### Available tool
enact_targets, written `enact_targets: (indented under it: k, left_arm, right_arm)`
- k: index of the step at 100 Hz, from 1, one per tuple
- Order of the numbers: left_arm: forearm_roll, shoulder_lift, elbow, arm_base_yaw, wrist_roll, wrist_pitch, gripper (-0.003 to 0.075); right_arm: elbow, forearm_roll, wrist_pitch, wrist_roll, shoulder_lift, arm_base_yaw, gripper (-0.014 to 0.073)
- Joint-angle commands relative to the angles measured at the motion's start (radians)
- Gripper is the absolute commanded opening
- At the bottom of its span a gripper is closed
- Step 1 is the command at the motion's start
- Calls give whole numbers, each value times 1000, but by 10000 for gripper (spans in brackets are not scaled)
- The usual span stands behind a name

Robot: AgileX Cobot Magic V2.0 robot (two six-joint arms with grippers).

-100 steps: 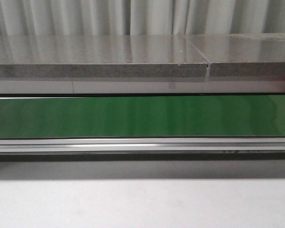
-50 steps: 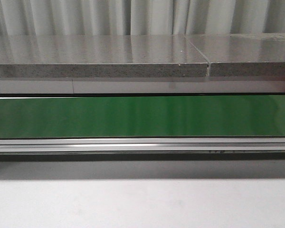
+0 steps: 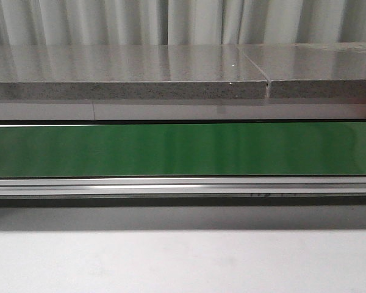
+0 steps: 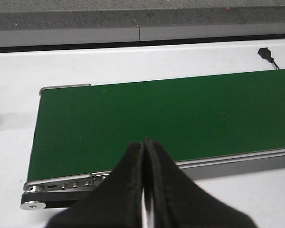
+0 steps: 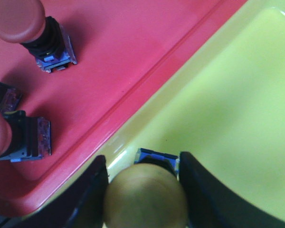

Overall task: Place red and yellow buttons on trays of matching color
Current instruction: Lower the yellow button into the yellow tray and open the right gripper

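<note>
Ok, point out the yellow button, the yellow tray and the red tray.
yellow button (image 5: 145,195): right wrist view, on its domed cap.
yellow tray (image 5: 237,104): right wrist view, bare floor.
red tray (image 5: 128,52): right wrist view, bare floor.

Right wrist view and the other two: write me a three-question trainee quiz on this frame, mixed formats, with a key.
1. Multiple choice: the yellow button between the right gripper's fingers is over which tray? A) red tray B) yellow tray C) neither
2. True or false: the green belt carries a button in the front view.
3. Fill in: the left gripper has its fingers pressed ____, holding nothing.

Key
1. B: it sits over the yellow tray, beside the rim of the red tray, which holds red buttons.
2. False: the belt is bare there.
3. Together.
</note>
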Motion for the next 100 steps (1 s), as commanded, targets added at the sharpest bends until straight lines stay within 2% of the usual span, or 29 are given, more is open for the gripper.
enact_targets:
  k: [1, 47, 54, 69, 74, 100]
  left_arm:
    - [-14, 0, -29, -7, 3, -66, -21]
    - [-14, 0, -29, -7, 3, -66, -21]
    - [-14, 0, -29, -7, 3, -66, -21]
    - [-14, 0, -29, -7, 3, -66, -21]
    - [-14, 0, -29, -7, 3, -66, -21]
    - [-14, 0, -29, -7, 3, -66, -21]
  right_arm:
    - [-22, -8, -71, 0, -17, -5, 131]
    - [-22, -9, -110, -1, 57, -5, 139]
    - [-22, -9, -122, -1, 57, -5, 192]
    - [-22, -8, -133, -1, 57, -5, 430]
    - [-22, -7, -138, -1, 57, -5, 477]
    - [-22, -6, -147, -1, 56, -5, 499]
